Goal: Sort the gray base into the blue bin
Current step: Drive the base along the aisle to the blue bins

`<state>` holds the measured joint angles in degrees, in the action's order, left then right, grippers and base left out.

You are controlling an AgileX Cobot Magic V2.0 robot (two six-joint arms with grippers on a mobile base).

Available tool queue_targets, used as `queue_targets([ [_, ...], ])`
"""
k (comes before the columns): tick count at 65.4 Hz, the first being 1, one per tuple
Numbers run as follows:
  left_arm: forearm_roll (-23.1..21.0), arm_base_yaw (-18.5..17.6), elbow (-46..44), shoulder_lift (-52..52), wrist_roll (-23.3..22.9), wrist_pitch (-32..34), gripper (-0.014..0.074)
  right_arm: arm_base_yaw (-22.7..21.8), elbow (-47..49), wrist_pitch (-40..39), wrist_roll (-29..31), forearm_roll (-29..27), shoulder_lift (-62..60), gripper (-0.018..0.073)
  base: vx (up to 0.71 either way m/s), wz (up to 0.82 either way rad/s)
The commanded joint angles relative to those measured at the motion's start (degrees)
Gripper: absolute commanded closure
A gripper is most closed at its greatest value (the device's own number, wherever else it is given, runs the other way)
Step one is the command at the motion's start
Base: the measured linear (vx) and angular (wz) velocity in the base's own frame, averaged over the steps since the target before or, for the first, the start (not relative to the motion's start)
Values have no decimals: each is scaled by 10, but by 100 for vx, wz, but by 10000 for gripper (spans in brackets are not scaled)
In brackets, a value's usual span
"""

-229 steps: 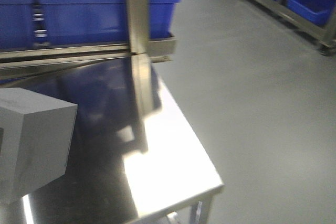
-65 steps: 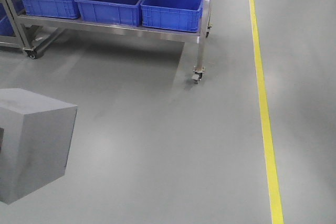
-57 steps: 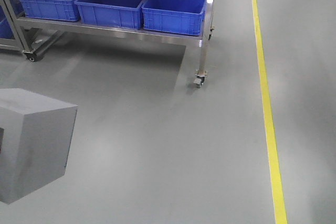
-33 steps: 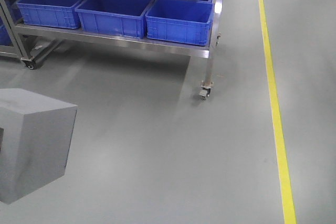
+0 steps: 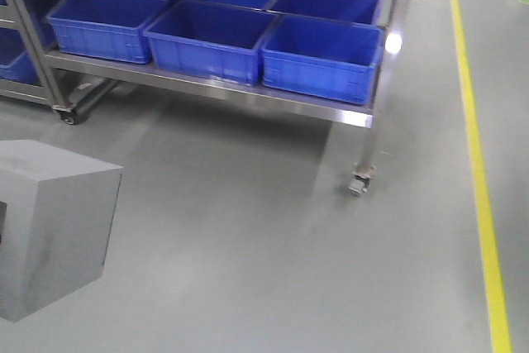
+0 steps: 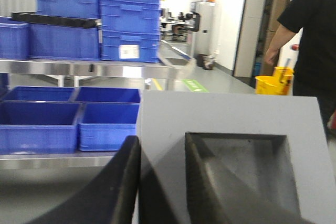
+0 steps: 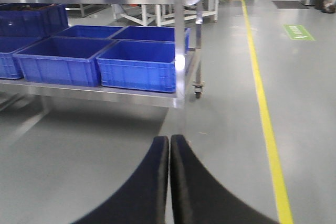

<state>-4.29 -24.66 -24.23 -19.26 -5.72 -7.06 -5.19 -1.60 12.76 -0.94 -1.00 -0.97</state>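
Note:
The gray base (image 5: 54,229) fills the lower left of the front view, held up above the floor. In the left wrist view my left gripper (image 6: 163,153) is shut on the gray base (image 6: 226,116): one dark finger lies outside its wall, the other finger (image 6: 199,171) sits inside the square recess. Several blue bins stand side by side on a steel cart's lower shelf; the nearest blue bin (image 5: 322,55) is ahead and to the right, also seen as a blue bin (image 7: 139,64) in the right wrist view. My right gripper (image 7: 169,140) is shut and holds nothing.
The steel cart rolls on casters (image 5: 358,186). A yellow floor line (image 5: 479,171) runs along the right. More blue crates (image 6: 131,14) are stacked on the cart's top shelf. A person in black (image 6: 310,35) stands by a yellow bucket (image 6: 275,83).
The front view has swung from a steel table to open floor, and the cart with blue bins has come nearer and shifted right. The gray base stays put in my left gripper.

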Motion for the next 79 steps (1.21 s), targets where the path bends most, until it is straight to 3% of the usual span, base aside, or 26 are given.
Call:
queue_targets([
  [1, -3, -3, -16, -5, -3, 61, 603, 0, -1, -43, 2, 3, -1, 564, 41, 30],
  [79, -3, -3, -16, -4, -3, 62, 603, 0, -1, -43, 2, 3, -1, 564, 41, 62],
])
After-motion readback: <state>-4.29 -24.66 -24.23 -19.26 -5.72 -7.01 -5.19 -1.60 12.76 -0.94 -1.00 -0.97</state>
